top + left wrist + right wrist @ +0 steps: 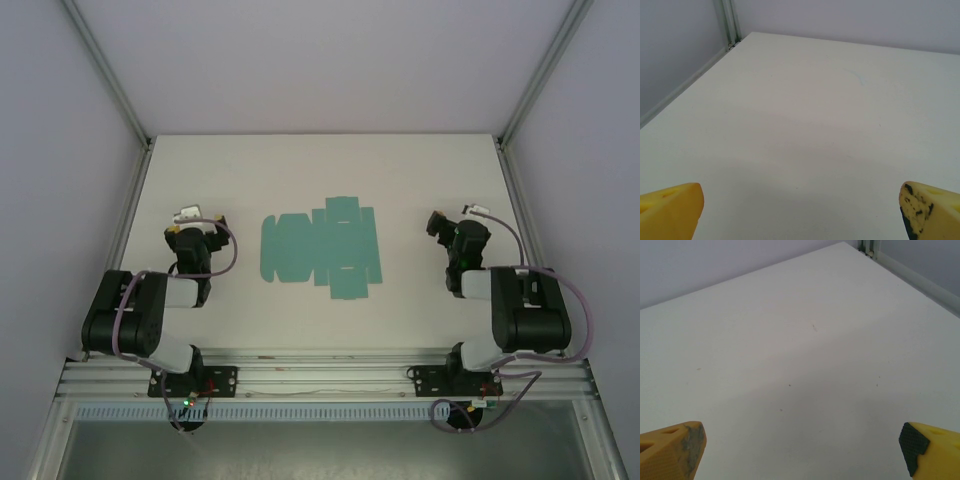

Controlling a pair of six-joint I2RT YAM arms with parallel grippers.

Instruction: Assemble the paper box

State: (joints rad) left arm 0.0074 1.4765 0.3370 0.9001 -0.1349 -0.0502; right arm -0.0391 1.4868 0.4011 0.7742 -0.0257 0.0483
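The paper box (320, 247) lies as a flat teal-green die-cut sheet with flaps and tabs in the middle of the white table (320, 170). My left gripper (190, 222) moves in the air to the sheet's left, well apart from it. My right gripper (447, 228) moves in the air to its right, also apart. In the left wrist view the yellow fingertips (670, 209) stand wide apart over bare table, so the left gripper (800, 212) is open. The right gripper (802, 452) is open too, its yellow fingertips (932, 449) at the frame's lower corners with nothing between them.
Grey walls and aluminium corner posts (110, 80) enclose the table on three sides. A slotted metal rail (320, 375) carrying both arm bases runs along the near edge.
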